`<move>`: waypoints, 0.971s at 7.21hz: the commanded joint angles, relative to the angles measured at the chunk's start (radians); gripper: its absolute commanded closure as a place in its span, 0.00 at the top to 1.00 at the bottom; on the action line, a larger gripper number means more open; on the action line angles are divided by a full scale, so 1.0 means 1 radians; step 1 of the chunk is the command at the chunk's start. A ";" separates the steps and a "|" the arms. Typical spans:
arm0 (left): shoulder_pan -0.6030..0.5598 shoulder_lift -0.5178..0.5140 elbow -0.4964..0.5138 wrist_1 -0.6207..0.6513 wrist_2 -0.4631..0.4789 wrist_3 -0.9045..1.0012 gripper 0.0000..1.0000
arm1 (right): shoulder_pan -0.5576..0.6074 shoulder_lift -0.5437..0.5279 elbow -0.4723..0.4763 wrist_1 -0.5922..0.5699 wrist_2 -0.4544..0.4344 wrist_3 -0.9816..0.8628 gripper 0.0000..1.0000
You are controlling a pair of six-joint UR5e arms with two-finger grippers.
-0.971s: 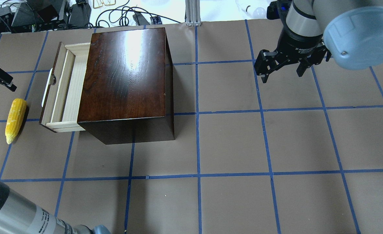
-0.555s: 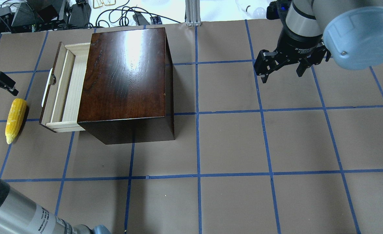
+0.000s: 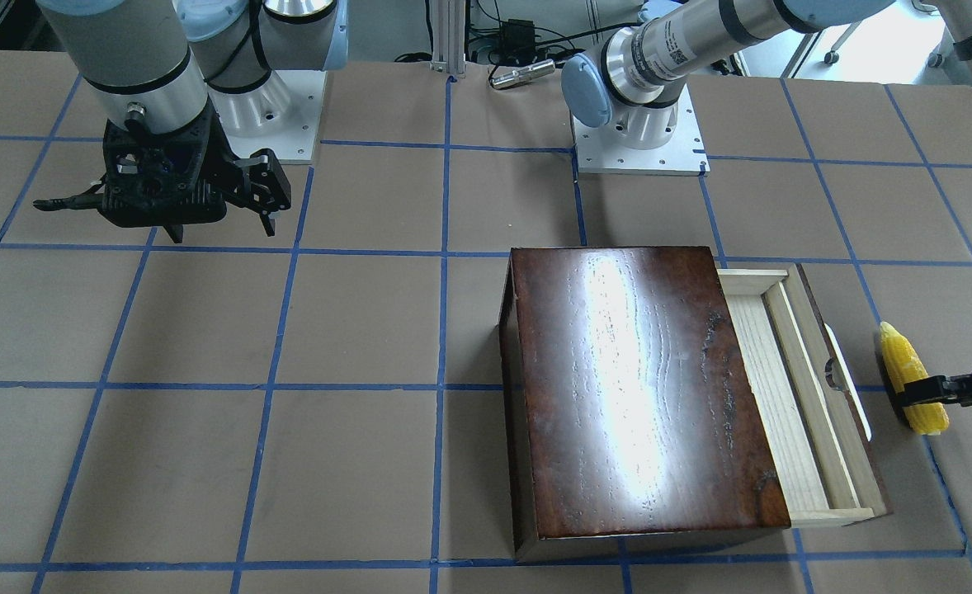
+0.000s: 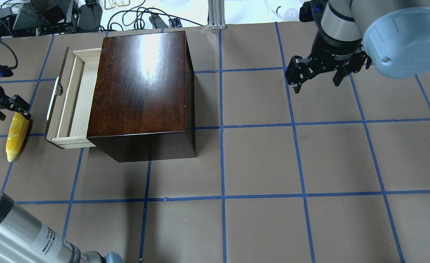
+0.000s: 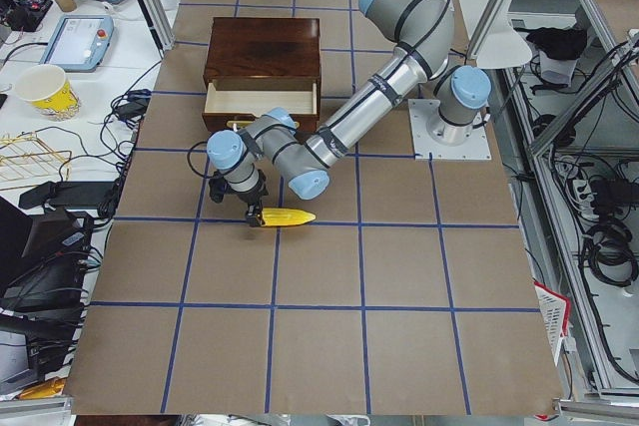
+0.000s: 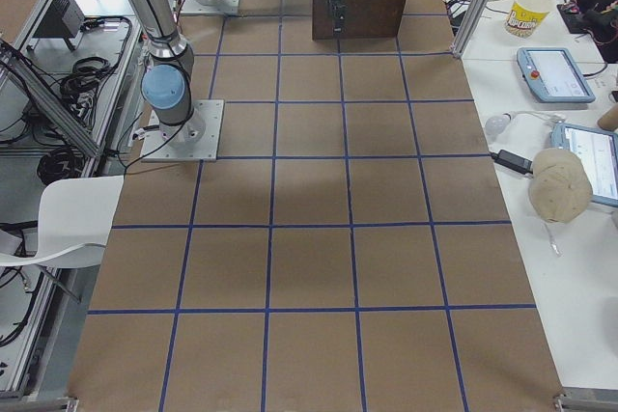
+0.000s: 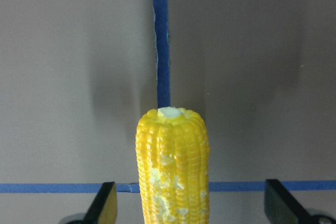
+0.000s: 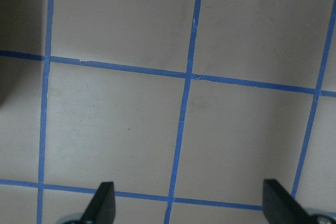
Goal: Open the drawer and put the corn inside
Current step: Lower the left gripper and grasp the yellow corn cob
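Drawer pulled out, pale floor bare, corn outside on table, left gripper spread astride it, right gripper spread.

The left claw straddles the corn, blunt end hidden beneath it, its back cut off at the frame edge, and on the wrist camera the cob's lower half runs out of frame between the fingers, contact, can't tell.
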 commanded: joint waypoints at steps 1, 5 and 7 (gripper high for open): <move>0.002 -0.015 -0.008 0.005 0.003 -0.012 1.00 | -0.002 0.000 0.000 0.000 0.000 0.000 1.00; 0.003 -0.027 -0.008 0.004 0.019 0.001 0.80 | 0.001 0.000 0.000 0.000 0.000 0.000 1.00; 0.003 -0.027 -0.008 0.004 0.021 -0.001 0.18 | -0.002 0.000 0.000 0.000 0.000 0.000 1.00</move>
